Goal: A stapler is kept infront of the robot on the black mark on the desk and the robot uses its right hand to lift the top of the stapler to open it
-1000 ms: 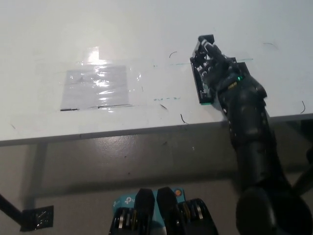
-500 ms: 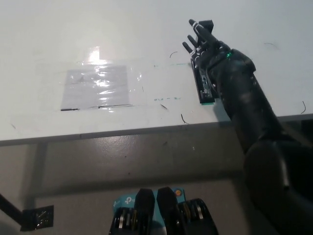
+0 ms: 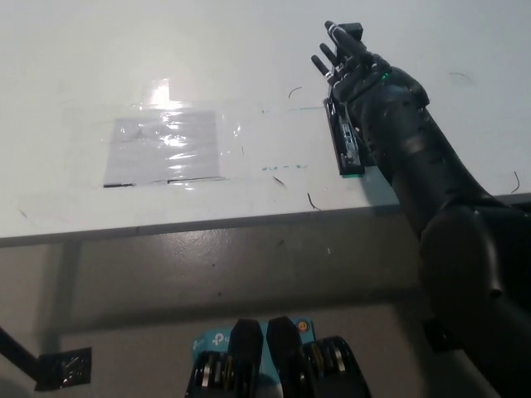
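Observation:
A black stapler sits on the white desk (image 3: 249, 58) at the right, near the front edge. Its base (image 3: 348, 151) lies flat, pointing away from me. The stapler's top (image 3: 352, 30) is raised well above the base. My black right hand (image 3: 358, 73) is up with it, fingers (image 3: 330, 51) stretched along the top and holding it. The right arm comes in from the bottom right and hides the stapler's hinge end. My left hand is out of the picture.
A glossy taped-down clear sheet (image 3: 163, 148) lies on the desk at the left. Small black pen marks (image 3: 309, 201) dot the surface near the stapler. The desk's front edge (image 3: 207, 225) runs across the middle, with floor below.
My right hand has risen and moved away from me, bringing the stapler's top up off the base. The base has stayed in place.

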`<state>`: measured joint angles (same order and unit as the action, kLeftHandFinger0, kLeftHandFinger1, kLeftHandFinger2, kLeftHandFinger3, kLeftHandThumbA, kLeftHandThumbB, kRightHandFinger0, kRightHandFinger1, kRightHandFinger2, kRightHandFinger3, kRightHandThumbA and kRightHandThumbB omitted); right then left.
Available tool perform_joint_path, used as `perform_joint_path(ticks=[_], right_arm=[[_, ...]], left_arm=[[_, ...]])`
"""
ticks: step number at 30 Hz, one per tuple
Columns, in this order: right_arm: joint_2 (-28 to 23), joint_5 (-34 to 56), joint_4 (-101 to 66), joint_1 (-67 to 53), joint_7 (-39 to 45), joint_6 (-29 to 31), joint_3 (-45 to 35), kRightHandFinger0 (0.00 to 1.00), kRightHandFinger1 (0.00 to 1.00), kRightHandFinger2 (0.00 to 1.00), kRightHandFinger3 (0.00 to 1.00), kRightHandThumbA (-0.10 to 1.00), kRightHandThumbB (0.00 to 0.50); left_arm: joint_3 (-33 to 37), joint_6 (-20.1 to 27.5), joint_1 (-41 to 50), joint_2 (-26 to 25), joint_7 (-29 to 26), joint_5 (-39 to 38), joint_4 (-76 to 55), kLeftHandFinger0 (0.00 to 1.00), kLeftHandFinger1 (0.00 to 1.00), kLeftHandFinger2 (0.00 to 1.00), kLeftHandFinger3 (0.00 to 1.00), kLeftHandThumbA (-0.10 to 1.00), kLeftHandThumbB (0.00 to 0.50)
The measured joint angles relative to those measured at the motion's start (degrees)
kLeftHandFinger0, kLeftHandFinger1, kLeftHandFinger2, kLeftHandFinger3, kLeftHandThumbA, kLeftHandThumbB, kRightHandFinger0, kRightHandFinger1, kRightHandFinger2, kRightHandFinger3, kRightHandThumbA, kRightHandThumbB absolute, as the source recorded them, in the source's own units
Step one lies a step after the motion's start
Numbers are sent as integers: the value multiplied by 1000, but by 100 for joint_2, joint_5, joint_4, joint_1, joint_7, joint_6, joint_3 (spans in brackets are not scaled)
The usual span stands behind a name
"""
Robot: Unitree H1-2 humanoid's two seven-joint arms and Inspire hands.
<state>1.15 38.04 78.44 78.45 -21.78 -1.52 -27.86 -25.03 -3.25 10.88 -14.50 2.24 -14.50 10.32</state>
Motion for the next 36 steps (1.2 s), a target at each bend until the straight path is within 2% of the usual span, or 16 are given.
perform_joint_path(ticks=[2, 3, 7, 9, 12, 13, 16, 19, 23, 25, 26, 28, 31, 33, 34, 36], right_arm=[[-6, -35, 44, -1, -2, 25, 2, 549, 579, 693, 814, 737, 0], [-7, -50, 69, -4, -2, 40, 2, 584, 626, 731, 873, 747, 0], [-17, -76, 67, -12, 12, 58, -3, 625, 688, 788, 913, 782, 0], [-13, -90, 25, -22, 55, 57, 0, 616, 657, 760, 860, 799, 0], [20, -109, -222, -132, 120, 36, 23, 597, 631, 729, 842, 808, 0], [49, -116, -379, -224, 144, 17, 45, 644, 684, 774, 902, 817, 0], [155, -129, -1048, -577, 160, -146, 125, 686, 713, 806, 943, 818, 0], [288, -135, -1708, -995, 151, -317, 189, 643, 681, 784, 909, 786, 0], [514, -131, -2667, -1782, 97, -634, 256, 669, 700, 789, 914, 765, 0], [606, -118, -3076, -2144, 70, -784, 298, 672, 733, 826, 921, 774, 0], [653, -103, -3300, -2331, 58, -851, 334, 698, 759, 878, 936, 792, 0], [731, -57, -3774, -2677, 27, -973, 449, 710, 793, 903, 960, 813, 0], [786, 38, -4461, -3085, -16, -1137, 651, 701, 785, 912, 1000, 832, 0], [785, 141, -4922, -3398, -73, -1265, 815, 700, 779, 940, 1000, 839, 0], [787, 178, -5067, -3483, -104, -1311, 867, 654, 744, 905, 1000, 841, 0], [777, 321, -5586, -3880, -228, -1487, 1072, 672, 740, 878, 1000, 845, 0]], left_arm=[[-2, -2, 10, 0, 0, 0, -23, 547, 691, 868, 970, 714, 166], [-2, -2, 12, 0, 0, 0, -29, 546, 683, 869, 980, 716, 158], [3, -1, -5, 0, 0, 0, -33, 578, 707, 888, 978, 723, 182], [2, -12, -11, 1, -1, -1, -54, 583, 716, 896, 999, 731, 151], [11, -15, -11, -5, 0, 6, -98, 597, 724, 909, 1000, 754, 157], [14, -15, -12, -9, 0, 8, -97, 589, 722, 908, 999, 751, 168], [15, -13, -20, -10, 0, 10, -69, 588, 721, 900, 987, 746, 169], [16, -15, -24, -10, 0, 11, -60, 591, 718, 895, 995, 763, 179], [15, -19, -32, -6, 0, 10, -45, 591, 722, 896, 987, 760, 190], [15, -20, -36, -1, 0, 10, -38, 586, 721, 890, 1000, 756, 174], [14, -22, -37, 2, 0, 10, -34, 583, 705, 863, 955, 746, 186], [14, -27, -41, 9, 0, 10, -31, 587, 706, 865, 949, 745, 185], [14, -32, -44, 23, 0, 10, -31, 606, 743, 914, 999, 762, 195], [14, -36, -42, 30, 0, 10, -31, 597, 736, 902, 987, 761, 191], [14, -37, -42, 31, 0, 10, -31, 608, 739, 901, 999, 760, 185], [12, -39, -41, 31, 0, 10, -31, 608, 737, 899, 1000, 761, 177]])
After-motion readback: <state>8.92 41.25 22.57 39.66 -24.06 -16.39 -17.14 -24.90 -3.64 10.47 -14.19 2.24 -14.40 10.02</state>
